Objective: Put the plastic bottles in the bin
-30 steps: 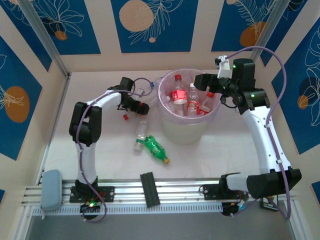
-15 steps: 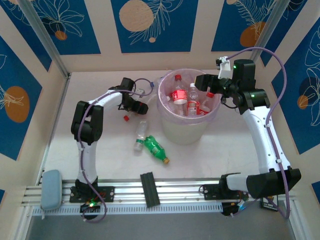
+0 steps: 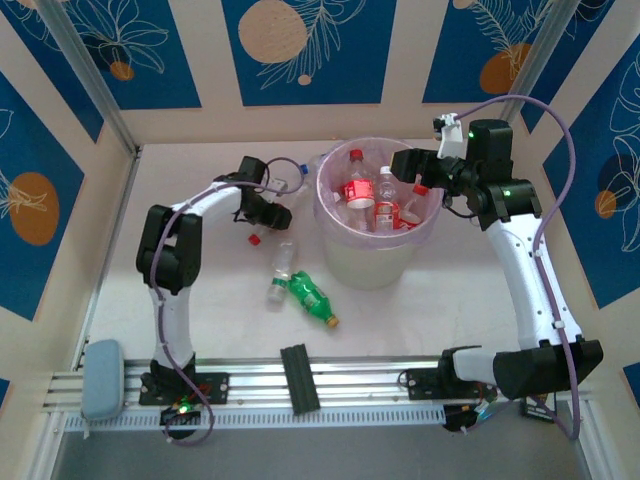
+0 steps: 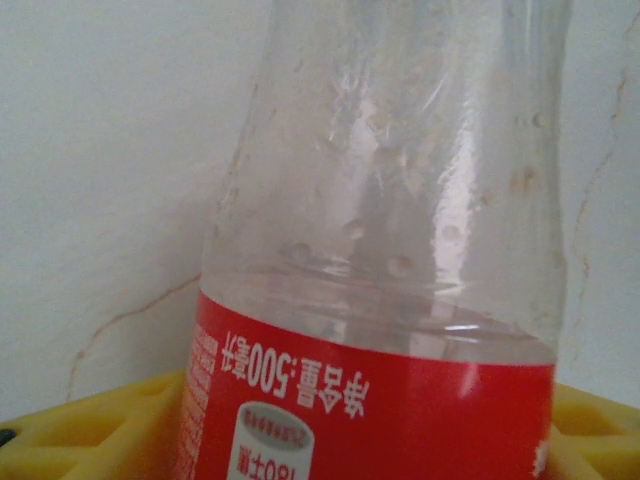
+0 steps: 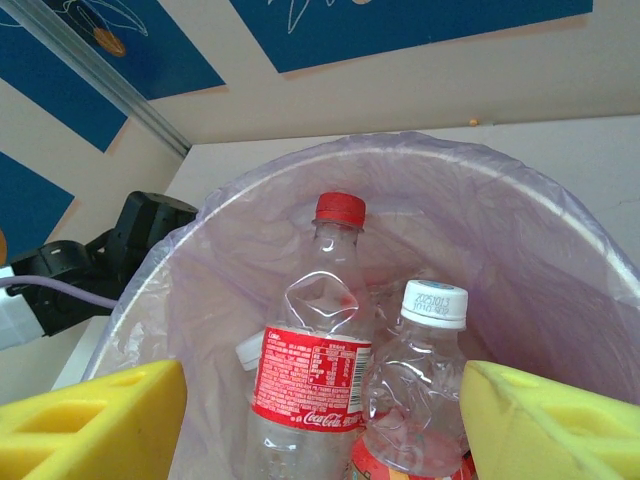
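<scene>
A clear plastic bottle with a red label (image 4: 380, 300) lies on the table left of the bin, its red cap (image 3: 255, 238) pointing toward me. My left gripper (image 3: 272, 211) is closing on its body, and the yellow pads (image 4: 90, 440) are at both sides of the label. The bin (image 3: 370, 265), a cream bucket with a lilac bag, holds several bottles, among them a red-capped one (image 5: 320, 340) and a white-capped one (image 5: 425, 380). My right gripper (image 3: 412, 176) hangs over the bin's right rim (image 5: 430, 150), open and with nothing in it. A small clear bottle (image 3: 281, 270) and a green one (image 3: 310, 297) lie on the table.
Cream walls close the table at the back and sides. A black block (image 3: 300, 378) sits on the front rail and a grey-blue pad (image 3: 100, 378) at its left end. Bare tabletop stretches to the right of the bin.
My left gripper has started closing from wide open onto the red-label bottle and shifted slightly left. The right arm has stayed in place.
</scene>
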